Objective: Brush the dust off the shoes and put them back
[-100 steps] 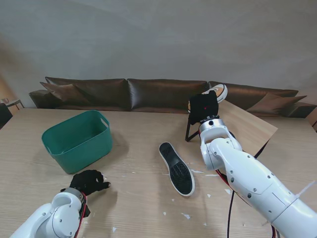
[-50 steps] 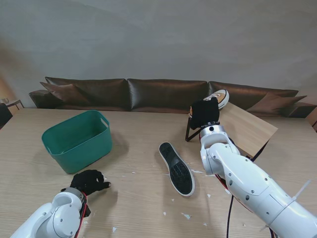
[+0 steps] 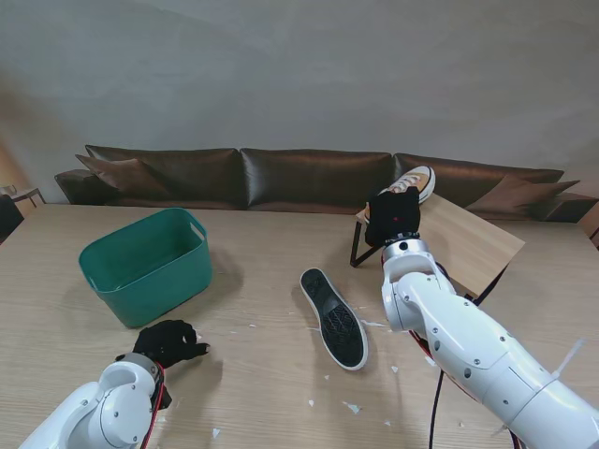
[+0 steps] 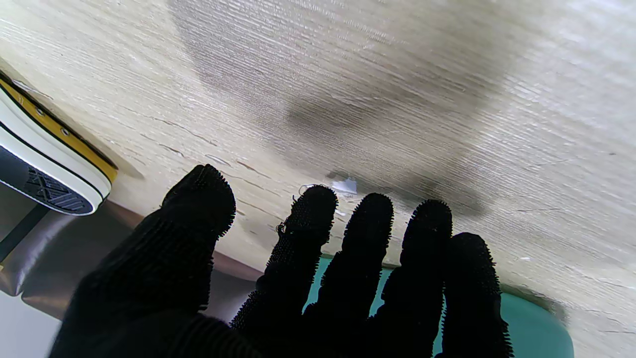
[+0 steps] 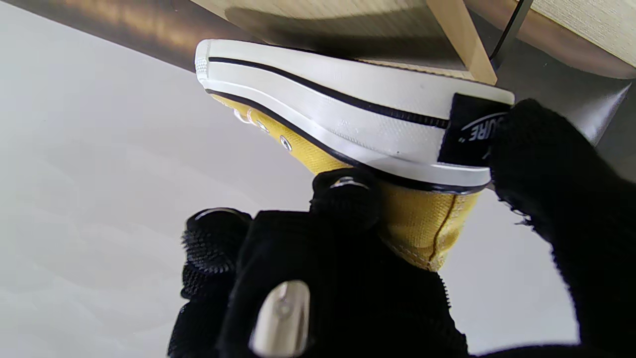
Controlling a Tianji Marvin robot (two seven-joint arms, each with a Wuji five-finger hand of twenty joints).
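We are gripping the heel of the yellow shoe [image 3: 412, 180] with our right hand [image 3: 393, 216], right of centre, over the wooden rack [image 3: 463, 238]. Our left hand [image 3: 168, 342], lower left, is lying released, fingers spread. The other shoe [image 3: 334, 318] is lying sole-up at centre.

Pale wood-grain table top [image 3: 253, 374], matt and lightly streaked; black knitted glove fabric on the left hand [image 4: 308, 278] and right hand [image 5: 377, 268], nubbly with tiny rubbery studs on the fingers [image 4: 370, 223]. Yellow canvas sneaker with white rubber sole [image 5: 348, 119]: woven matt cloth upper, smooth slightly shiny rubber sidewall, small shiny metal eyelets (black heel patch looks rubbery too), and the second sneaker lying sole-up [image 3: 334, 318] shows a black textured tread. Teal plastic tub [image 3: 145, 264] smooth with soft sheen, dark brown leather-look sofa [image 3: 281, 178] glossy, light raw-wood shoe rack with thin black metal legs [image 3: 463, 238], glossy white hard-shell robot arms [image 3: 468, 346].
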